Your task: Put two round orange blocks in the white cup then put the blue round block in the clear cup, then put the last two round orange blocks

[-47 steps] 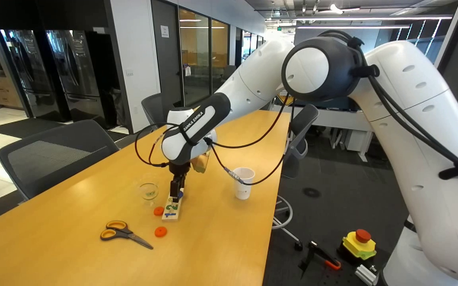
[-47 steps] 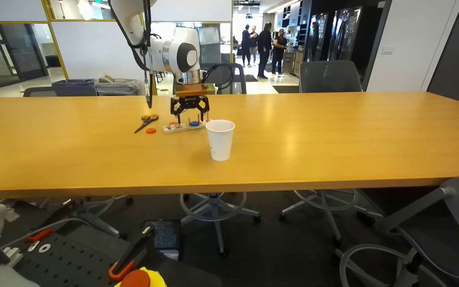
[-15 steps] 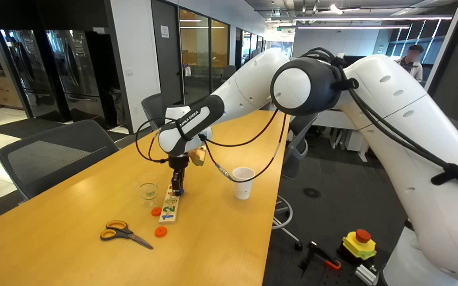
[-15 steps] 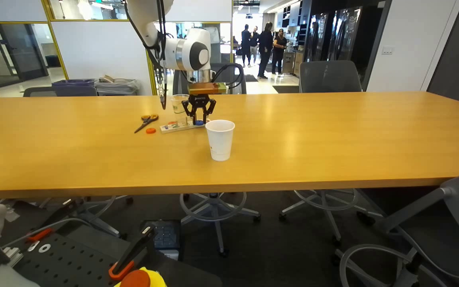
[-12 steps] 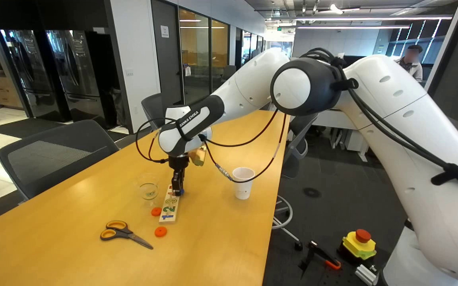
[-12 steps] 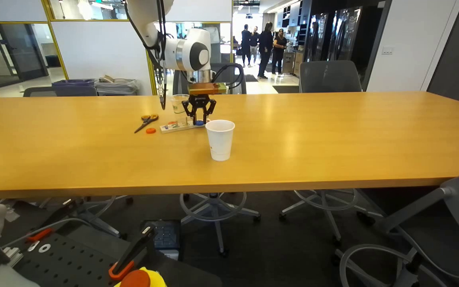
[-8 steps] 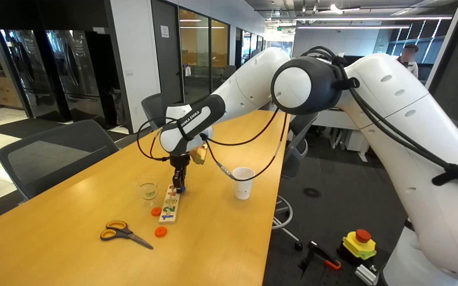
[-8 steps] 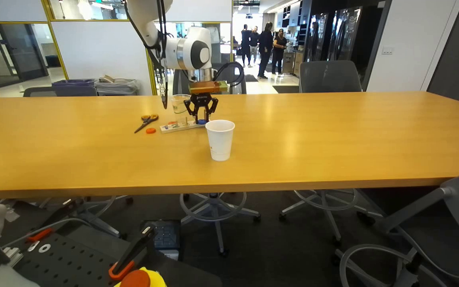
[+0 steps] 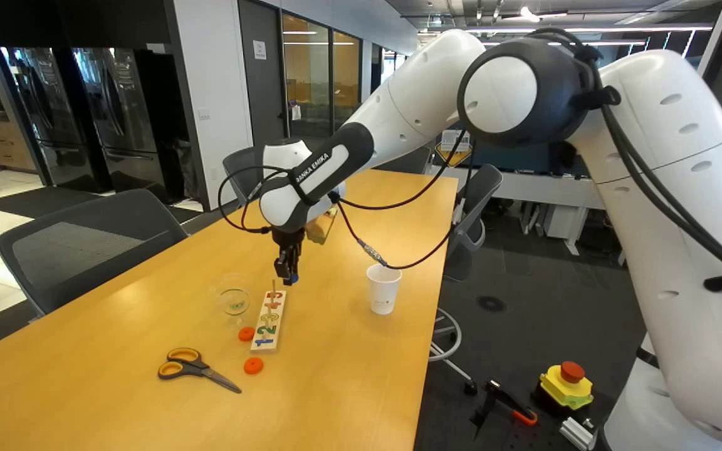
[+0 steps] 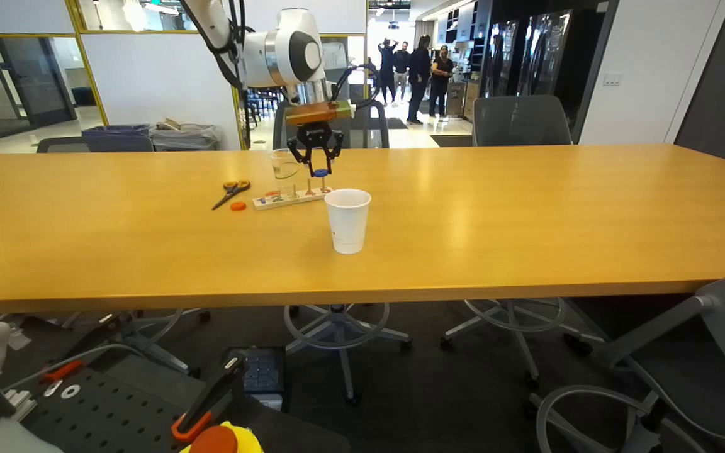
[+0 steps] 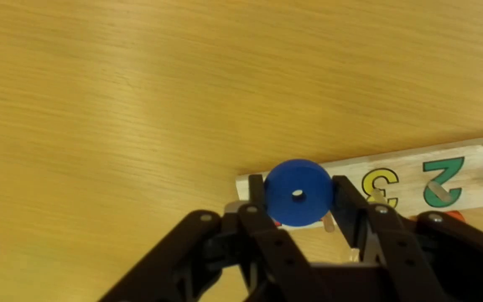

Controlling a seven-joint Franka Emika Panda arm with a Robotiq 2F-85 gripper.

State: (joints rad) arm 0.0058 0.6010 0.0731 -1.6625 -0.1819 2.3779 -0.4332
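My gripper (image 11: pixel 298 184) is shut on the blue round block (image 11: pixel 304 174), a finger pressed to each side. Block and gripper hang just above the end of the numbered peg board, as an exterior view shows the blue block (image 10: pixel 321 172) over a peg tip. Two round orange blocks lie on the table: one orange block (image 9: pixel 246 334) beside the board, another orange block (image 9: pixel 253 365) nearer the scissors. The white cup (image 10: pixel 348 223) stands upright in both exterior views, its inside partly visible. The clear cup (image 9: pixel 235 304) stands on the far side of the board.
The wooden peg board (image 9: pixel 267 329) with painted numbers and thin upright pegs lies between the two cups. Orange-handled scissors (image 9: pixel 195 366) rest near the orange blocks. A cable (image 9: pixel 398 266) from the arm hangs down by the white cup's rim.
My gripper has risen off the board's end, lifting the blue block from low among the pegs. Earlier its jaws stood wider around that block. The board shifted slightly; cups and orange blocks look nearly unmoved.
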